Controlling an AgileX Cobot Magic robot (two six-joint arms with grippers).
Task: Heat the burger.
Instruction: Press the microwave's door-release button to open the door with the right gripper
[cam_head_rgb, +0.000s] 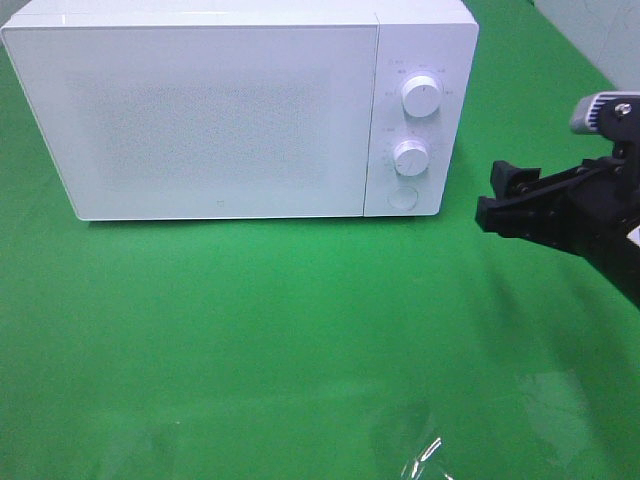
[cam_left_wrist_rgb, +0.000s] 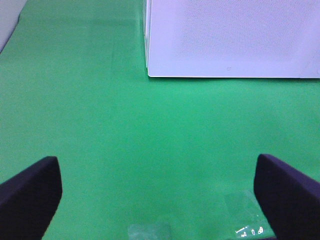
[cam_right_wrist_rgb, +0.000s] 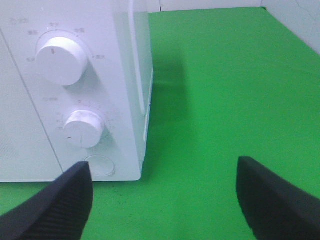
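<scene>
The burger is out of view in all three views. A white microwave stands at the back of the green table with its door shut. It also shows in the left wrist view and the right wrist view. Its panel has an upper knob, a lower knob and a round button. My right gripper is open and empty, just right of the panel, level with the button. My left gripper is open and empty over bare cloth in front of the microwave's left corner.
Green cloth covers the table. A shiny transparent patch lies near the front edge. A pale wall stands at the back right.
</scene>
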